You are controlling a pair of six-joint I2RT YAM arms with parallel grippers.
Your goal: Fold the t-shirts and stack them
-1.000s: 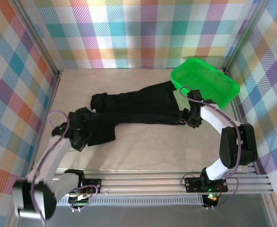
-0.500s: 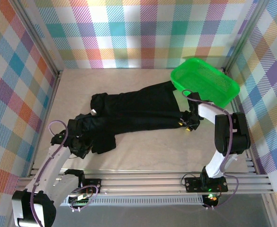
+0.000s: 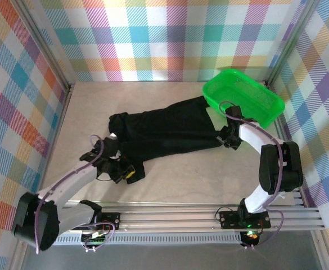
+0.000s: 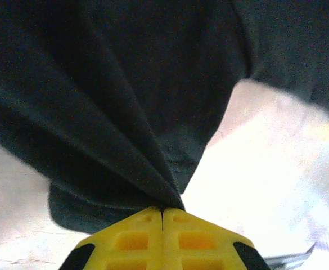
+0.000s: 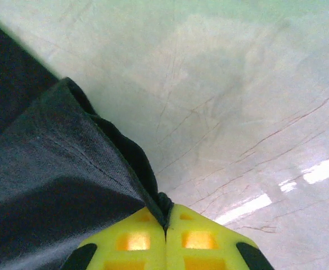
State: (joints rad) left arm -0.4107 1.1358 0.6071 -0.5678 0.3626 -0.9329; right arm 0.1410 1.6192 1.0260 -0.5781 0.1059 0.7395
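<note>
Clamping opposite ends of the t-shirt (image 3: 164, 132), left gripper (image 3: 129, 173) and right gripper (image 3: 225, 138) stand closed.

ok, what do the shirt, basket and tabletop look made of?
T-shirt: soft matte black knit cloth, probably cotton; it drapes in folds, with fine weave visible up close.
Basket: bright green plastic, seemingly mesh, slightly translucent.
Table: pale, smooth and glossy, with fine veins and glare; stone or laminate, can't tell.

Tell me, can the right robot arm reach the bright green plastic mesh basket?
Probably yes. The green mesh basket sits just beyond the right gripper, nothing between them. But that gripper is shut on the black cloth t-shirt, so it must let go first.
</note>
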